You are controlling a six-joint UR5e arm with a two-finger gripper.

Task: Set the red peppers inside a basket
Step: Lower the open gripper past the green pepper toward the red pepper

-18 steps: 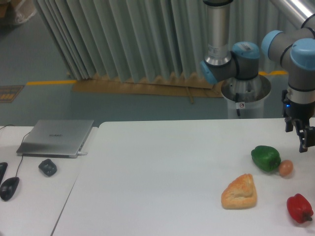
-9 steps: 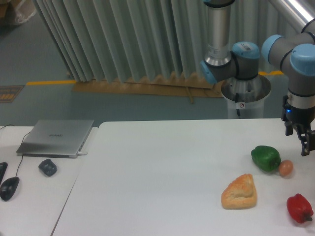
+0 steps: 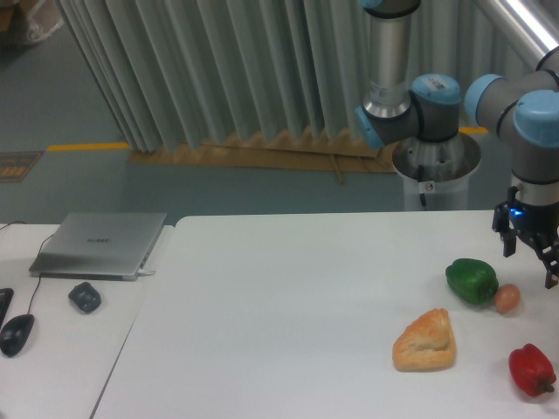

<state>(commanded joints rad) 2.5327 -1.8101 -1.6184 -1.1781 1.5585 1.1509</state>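
The red pepper (image 3: 532,370) lies on the white table (image 3: 288,323) near its front right corner, glossy and lobed, with its stem end toward the right edge of the view. To its left, apart from it, lies a golden-brown piece of bread (image 3: 425,340), wedge-shaped. Farther back sits the green pepper (image 3: 472,281), and a small orange-brown round thing (image 3: 507,298) touches its right side. The gripper (image 3: 530,257) hangs above the table at the right edge of the view, just right of the green pepper and higher in the picture than the red pepper, touching neither; its dark fingers (image 3: 508,243) stand spread apart with nothing between them, so the claw is released. A small blue light glows on the wrist just above the claw. The arm (image 3: 498,87) itself is grey with pale blue joint caps, and its base stands behind the table on a round pedestal that bears a small red and white sticker, too small to read. On a second, lower table at the left lies a closed silver laptop (image 3: 100,243); the mark in the middle of its lid is too faint to read. In front of the laptop sit a small dark lumpy object (image 3: 85,297) and a black mouse (image 3: 17,333) with its cord. A grey pleated curtain (image 3: 218,70) hangs behind.
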